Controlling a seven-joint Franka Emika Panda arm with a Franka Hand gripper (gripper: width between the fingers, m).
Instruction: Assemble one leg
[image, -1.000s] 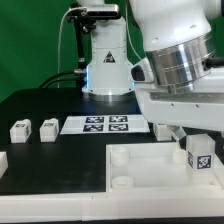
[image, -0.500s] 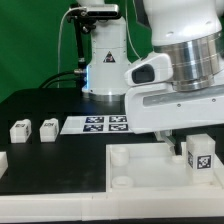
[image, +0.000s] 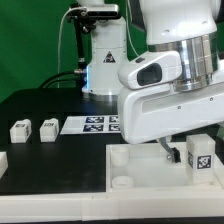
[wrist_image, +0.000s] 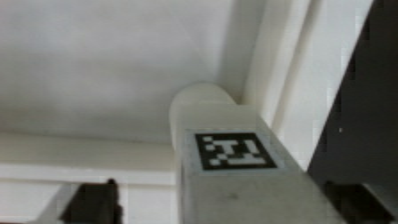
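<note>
A leg (image: 200, 157), a small white block with a black-and-white tag, stands upright on the white tray (image: 140, 178) at the exterior view's right. In the wrist view this leg (wrist_image: 235, 160) fills the middle, tag facing the camera, between two dark fingertips (wrist_image: 96, 203). One finger stands apart from the leg; the other is close beside it. My gripper (image: 182, 150) is low over the tray, open, with the leg between its jaws (wrist_image: 222, 208). Two more legs (image: 20, 130) (image: 48, 129) lie on the black table at the exterior view's left.
The marker board (image: 98, 124) lies on the table behind the tray. The robot's base (image: 105, 60) stands at the back. The tray has raised corner blocks (image: 122, 155). A small white piece (image: 3, 160) sits at the left edge.
The arm has moved toward the exterior view's left and come down, its body now covering more of the marker board. The leg on the tray has not moved.
</note>
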